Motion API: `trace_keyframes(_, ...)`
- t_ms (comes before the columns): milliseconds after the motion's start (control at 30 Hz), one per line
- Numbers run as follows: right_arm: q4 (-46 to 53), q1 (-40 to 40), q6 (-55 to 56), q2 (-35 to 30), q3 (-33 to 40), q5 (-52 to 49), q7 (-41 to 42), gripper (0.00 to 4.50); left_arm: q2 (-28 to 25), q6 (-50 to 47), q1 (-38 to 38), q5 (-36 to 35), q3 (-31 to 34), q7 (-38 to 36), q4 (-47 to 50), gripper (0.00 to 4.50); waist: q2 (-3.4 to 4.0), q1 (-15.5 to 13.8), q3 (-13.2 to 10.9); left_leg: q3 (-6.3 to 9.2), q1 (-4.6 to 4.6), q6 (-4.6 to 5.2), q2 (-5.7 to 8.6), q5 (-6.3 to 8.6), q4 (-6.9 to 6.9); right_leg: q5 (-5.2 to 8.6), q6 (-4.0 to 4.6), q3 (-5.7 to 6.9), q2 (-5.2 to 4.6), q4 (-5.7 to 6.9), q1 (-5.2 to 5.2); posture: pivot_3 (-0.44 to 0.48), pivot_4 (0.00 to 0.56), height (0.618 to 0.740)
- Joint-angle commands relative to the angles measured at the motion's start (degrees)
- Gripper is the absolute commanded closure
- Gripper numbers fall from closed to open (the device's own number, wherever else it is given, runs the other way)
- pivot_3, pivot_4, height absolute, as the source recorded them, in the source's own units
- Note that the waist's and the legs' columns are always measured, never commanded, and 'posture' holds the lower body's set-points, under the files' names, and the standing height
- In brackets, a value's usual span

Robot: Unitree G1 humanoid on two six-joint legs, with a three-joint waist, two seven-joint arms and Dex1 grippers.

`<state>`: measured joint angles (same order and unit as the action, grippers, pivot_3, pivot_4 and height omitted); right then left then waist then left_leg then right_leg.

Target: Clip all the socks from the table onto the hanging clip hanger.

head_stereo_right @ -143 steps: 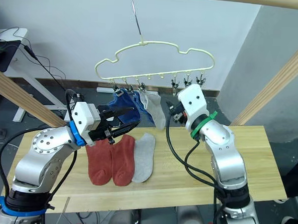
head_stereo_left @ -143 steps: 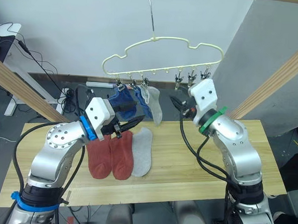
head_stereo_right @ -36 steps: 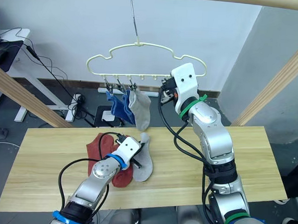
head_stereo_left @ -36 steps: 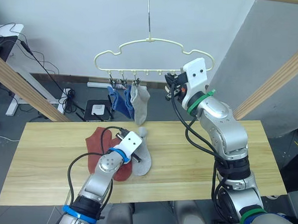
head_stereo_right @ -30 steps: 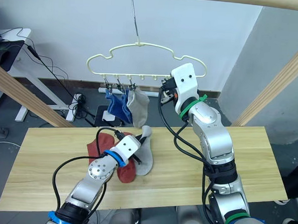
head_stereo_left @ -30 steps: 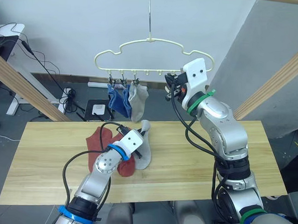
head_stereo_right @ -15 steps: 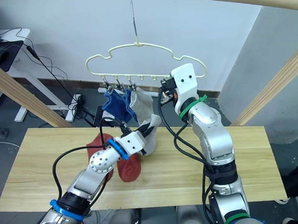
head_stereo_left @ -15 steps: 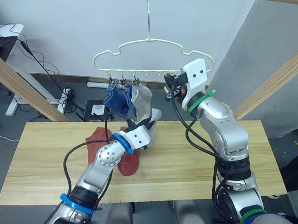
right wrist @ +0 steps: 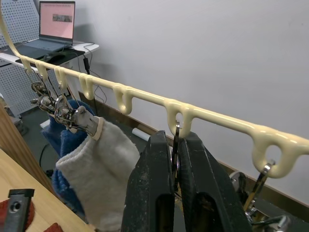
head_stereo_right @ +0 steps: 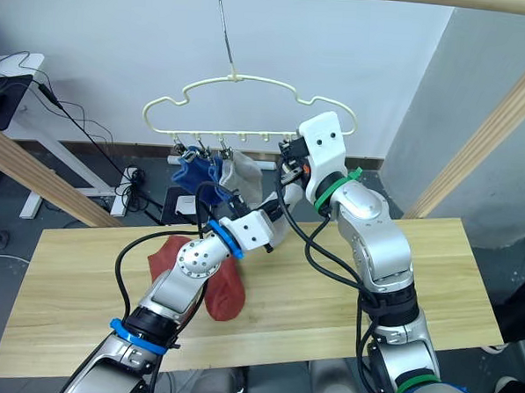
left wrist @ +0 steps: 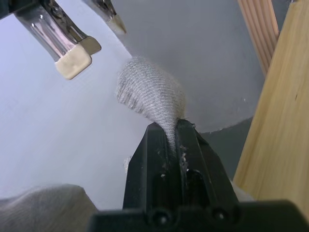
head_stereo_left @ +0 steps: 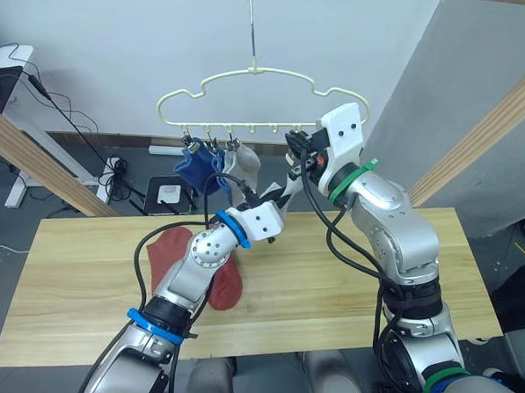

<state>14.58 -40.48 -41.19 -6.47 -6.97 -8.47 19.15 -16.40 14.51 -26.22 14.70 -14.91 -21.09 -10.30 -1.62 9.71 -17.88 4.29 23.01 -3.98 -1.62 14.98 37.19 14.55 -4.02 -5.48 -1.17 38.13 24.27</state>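
The cream-yellow clip hanger (head_stereo_left: 251, 73) hangs from a thin hook above the table (head_stereo_left: 346, 284). Two blue socks (head_stereo_left: 194, 166) and a grey sock (head_stereo_left: 244, 165) hang from its left clips. My right gripper (head_stereo_left: 293, 158) is shut on a metal clip (right wrist: 176, 137) under the hanger bar. My left gripper (head_stereo_left: 280, 196) is raised just below it, shut on a second grey sock (left wrist: 150, 96) that bulges above the fingers. Two rust-red socks (head_stereo_left: 167, 249) (head_stereo_left: 225, 284) lie on the table beneath my left arm.
Slanted wooden poles stand at the left (head_stereo_left: 35, 163) and right (head_stereo_left: 486, 129), with a beam across the top. Free metal clips (left wrist: 67, 46) hang close to the held sock. Behind the table are cables and a desk with a laptop (right wrist: 57, 21).
My left gripper has lifted the grey sock off the table up to the hanger, next to the right gripper. The right gripper has closed on its clip.
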Motion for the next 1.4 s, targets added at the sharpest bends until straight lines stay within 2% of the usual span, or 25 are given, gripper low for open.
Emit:
trace_keyframes(33,3.2,0.1,0.2,0.0,-0.4,-1.0,0.4,4.50,0.4,2.0,-1.2,-0.4,-0.1,0.0,0.6,4.48,0.00,0.0,0.0,0.00,0.00,0.00,0.00,0.00,0.00,0.00,0.00,0.00,0.00,0.00,0.00,-0.218,0.285,0.740)
trace_keyframes(900,3.6,0.9,-0.8,-0.7,-0.7,-1.3,0.4,4.50,0.9,4.4,-3.2,-0.7,1.7,3.4,-1.8,4.48,0.00,0.0,0.0,0.00,0.00,0.00,0.00,0.00,0.00,0.00,0.00,0.00,0.00,0.00,0.00,-0.217,0.286,0.740)
trace_keyframes(1000,4.1,1.1,-1.2,-0.5,-0.3,-2.2,0.9,3.68,1.0,4.3,-3.4,-0.9,1.8,3.4,-1.9,4.50,0.00,0.0,0.0,0.00,0.00,0.00,0.00,0.00,0.00,0.00,0.00,0.00,0.00,0.00,0.00,-0.219,0.288,0.740)
trace_keyframes(1133,4.6,1.1,-2.4,-0.9,-0.5,-2.6,0.6,2.18,0.9,4.1,-3.3,-1.6,2.0,2.8,-2.1,4.50,0.00,0.0,0.0,0.00,0.00,0.00,0.00,0.00,0.00,0.00,0.00,0.00,0.00,0.00,0.00,-0.219,0.288,0.740)
trace_keyframes(1167,5.8,1.7,-3.1,-1.7,-0.8,-3.2,1.5,1.87,1.5,3.7,-2.9,-3.8,2.2,1.5,-1.6,4.50,0.00,0.0,0.0,0.00,0.00,0.00,0.00,0.00,0.00,0.00,0.00,0.00,0.00,0.00,0.00,-0.217,0.289,0.740)
trace_keyframes(1300,11.0,4.0,-5.4,-4.3,-1.4,-5.6,4.3,1.87,3.3,-0.7,-1.2,-10.6,3.1,-2.9,1.1,4.50,0.00,-0.1,0.0,0.01,0.01,0.00,-0.01,0.00,-0.01,0.00,0.00,0.02,0.00,-0.02,-0.01,-0.219,0.289,0.740)
trace_keyframes(1400,13.9,5.2,-6.4,-6.2,-1.7,-6.9,5.7,1.85,3.5,-4.7,0.0,-13.7,3.5,-5.6,3.2,3.76,0.00,-0.1,0.0,0.00,0.03,0.00,0.00,0.00,0.00,0.00,0.00,0.01,0.00,-0.04,-0.01,-0.225,0.289,0.740)
